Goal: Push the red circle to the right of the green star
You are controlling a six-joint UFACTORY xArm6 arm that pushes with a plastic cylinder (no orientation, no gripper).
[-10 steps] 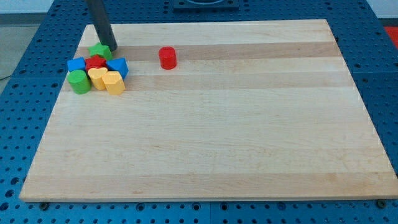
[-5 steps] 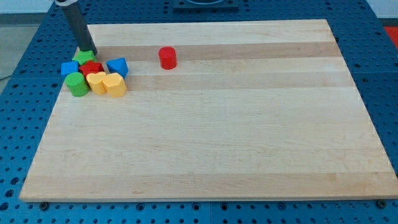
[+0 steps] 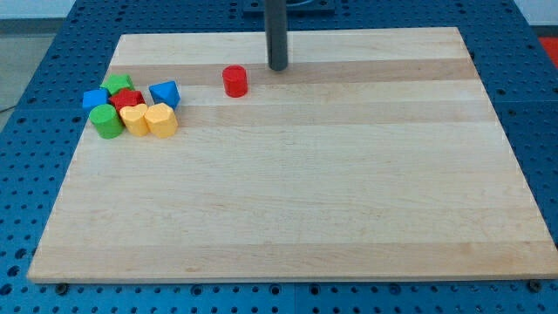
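Observation:
The red circle stands alone on the wooden board, near the view's top, left of centre. My tip is a little to the right of it and slightly above, not touching it. The green star sits at the top of a cluster of blocks at the view's left, well to the left of the red circle.
The cluster at the left also holds a blue block, a red block, a blue block, a green cylinder and two yellow blocks. The board's top edge is close behind my tip.
My tip has moved from the green star at the far left, across the top of the board, to the right of the red circle. The green star and blue block shifted left.

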